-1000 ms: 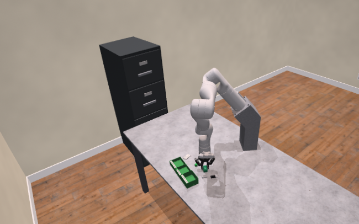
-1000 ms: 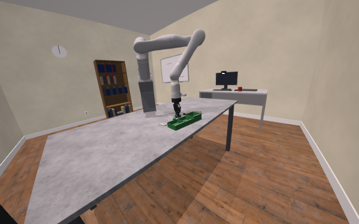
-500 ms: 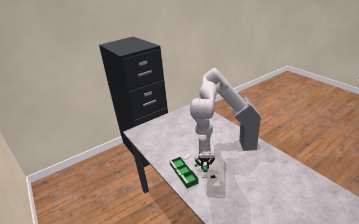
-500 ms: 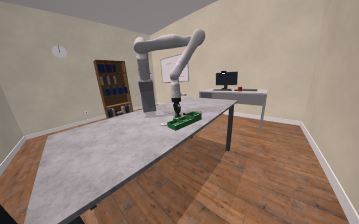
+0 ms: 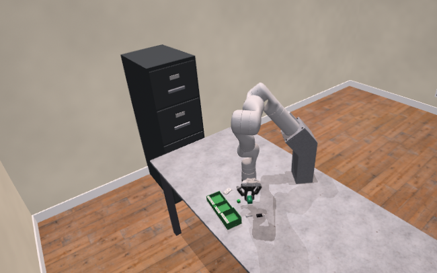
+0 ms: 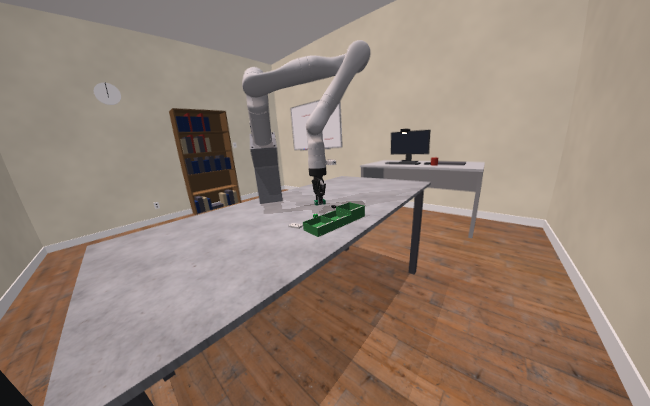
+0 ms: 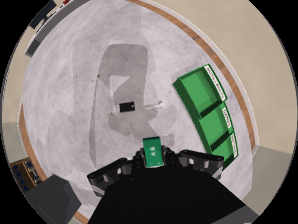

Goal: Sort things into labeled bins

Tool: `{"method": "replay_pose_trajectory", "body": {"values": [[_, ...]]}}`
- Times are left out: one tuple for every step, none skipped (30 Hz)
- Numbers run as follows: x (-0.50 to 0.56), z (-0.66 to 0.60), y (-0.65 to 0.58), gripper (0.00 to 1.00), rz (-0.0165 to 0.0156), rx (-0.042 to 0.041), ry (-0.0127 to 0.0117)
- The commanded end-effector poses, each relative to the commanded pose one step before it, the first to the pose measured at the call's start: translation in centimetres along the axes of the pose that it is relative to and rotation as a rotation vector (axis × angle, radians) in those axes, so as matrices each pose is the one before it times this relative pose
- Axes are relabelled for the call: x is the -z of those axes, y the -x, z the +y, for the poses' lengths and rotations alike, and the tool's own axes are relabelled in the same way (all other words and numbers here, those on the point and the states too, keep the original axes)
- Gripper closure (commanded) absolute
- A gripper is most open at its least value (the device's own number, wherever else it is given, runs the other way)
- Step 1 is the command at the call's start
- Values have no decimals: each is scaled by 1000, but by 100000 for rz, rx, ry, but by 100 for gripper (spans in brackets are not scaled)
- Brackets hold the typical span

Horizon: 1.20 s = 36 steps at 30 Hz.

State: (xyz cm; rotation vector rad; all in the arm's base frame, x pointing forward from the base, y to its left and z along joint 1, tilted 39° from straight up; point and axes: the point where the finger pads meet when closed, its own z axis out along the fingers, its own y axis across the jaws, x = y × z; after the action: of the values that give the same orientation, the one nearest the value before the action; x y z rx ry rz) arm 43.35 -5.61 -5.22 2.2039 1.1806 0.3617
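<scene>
While pinching a small green block (image 5: 249,200), the tool (image 5: 249,197) hangs just above the table (image 5: 332,220), beside the green bins (image 5: 224,210). These bins sit near the table's edge; broad grey surface opens on the far side.

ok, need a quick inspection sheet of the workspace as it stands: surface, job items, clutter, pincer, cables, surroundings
Surface: grey table, shadowed under the arm.
Job's things: three joined green bins with labels too small to read; small green piece, white piece and dark piece lie on the table outside the bins.
Clutter: nothing seen.
Pincer: shut on a green block, beside the bins, not over them.
Cables: nothing seen.
Surroundings: black filing cabinet, bookshelf, desk with monitor, whiteboard.
</scene>
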Motion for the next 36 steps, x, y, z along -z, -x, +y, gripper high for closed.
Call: {"method": "replay_pose_trajectory", "body": {"values": [[1291,50,-607,78,1272,-56,126],[333,0,0,78,0,0,0],[333,0,0,78,0,0,-1],[1,0,-1,78,-1,0,0],[0,0,-1,78,0,0,0],[0,0,-1,78,0,0,0],[0,0,0,78,0,0,0],[-6,-3,5,78,1,0,-2],[2,1,-2,78,0,0,1],[1,1,-1,78,0,0,1],[0,0,0,78,0,0,0],[0,0,0,78,0,0,0],[2,1,-2,78,-1,0,1],[0,0,0,78,0,0,0],[0,0,0,78,0,0,0],[0,0,0,78,0,0,0],[0,0,0,78,0,0,0],[0,0,0,78,0,0,0],[0,0,0,78,0,0,0],[0,0,0,78,0,0,0],[0,0,0,78,0,0,0],[395,2,-22,78,0,0,0],[274,-4,39,78,0,0,0],[0,0,0,78,0,0,0],[0,0,0,78,0,0,0],[-7,-2,3,78,1,0,-1],[2,1,-1,78,0,0,1],[0,0,0,78,0,0,0],[0,0,0,78,0,0,0],[5,557,221,78,-1,-1,2],[0,556,225,78,0,-1,2],[0,556,225,78,0,-1,2],[0,556,225,78,0,-1,2],[0,556,225,78,0,-1,1],[0,557,224,78,0,-1,1],[0,557,224,78,0,-1,1]]}}
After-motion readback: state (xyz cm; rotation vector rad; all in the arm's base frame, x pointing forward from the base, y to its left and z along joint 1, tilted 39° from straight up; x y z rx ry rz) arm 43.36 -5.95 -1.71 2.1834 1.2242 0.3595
